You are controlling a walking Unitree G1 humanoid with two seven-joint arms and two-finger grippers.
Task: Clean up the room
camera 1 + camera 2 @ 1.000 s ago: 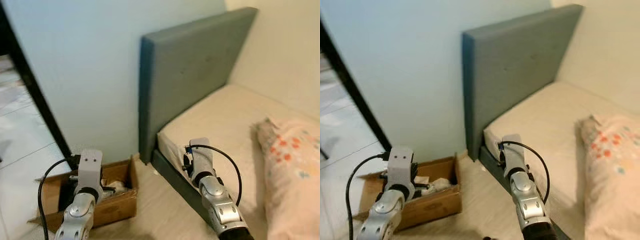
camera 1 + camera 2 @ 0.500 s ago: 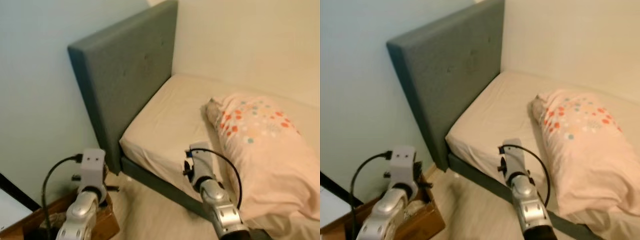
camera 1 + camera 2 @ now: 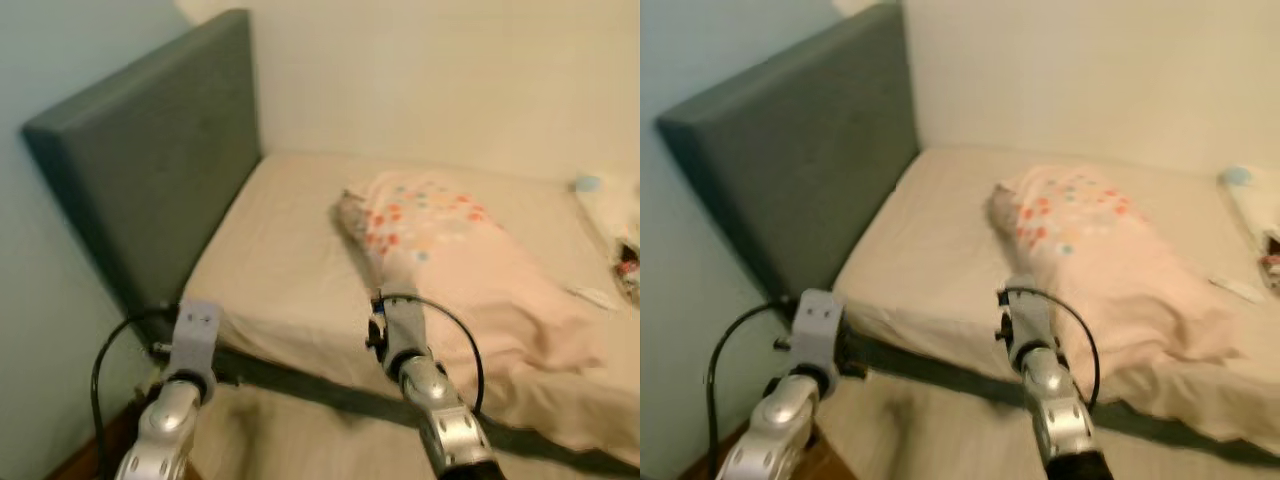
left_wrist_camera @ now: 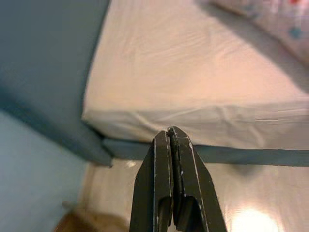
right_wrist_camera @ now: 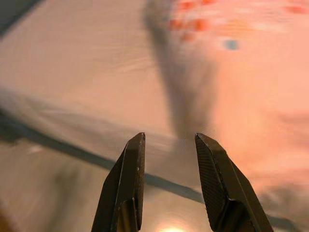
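Observation:
A bed with a beige sheet (image 3: 290,250) lies in front of me, with a grey padded headboard (image 3: 150,150) at its left end. On it rests a pale pink pillow (image 3: 450,250) with red and blue dots. Loose items lie at the bed's right side: a white cloth with light blue and dark patches, and a small flat white piece (image 3: 595,297). My left arm (image 3: 190,345) is held low before the bed's near corner, its gripper (image 4: 173,131) shut on nothing. My right arm (image 3: 400,330) is at the bed's near edge, its gripper (image 5: 169,137) open and empty.
The dark grey bed frame (image 3: 330,390) runs along the near edge above a light wood floor (image 3: 300,440). A pale blue wall (image 3: 40,60) stands left of the headboard, a cream wall (image 3: 450,80) behind the bed. A brown box corner (image 3: 85,465) shows at the lower left.
The camera has swung to the right: the cardboard box and doorway have slid out on the left, and the bed and pillow now sit in the middle. Both arms keep their pose.

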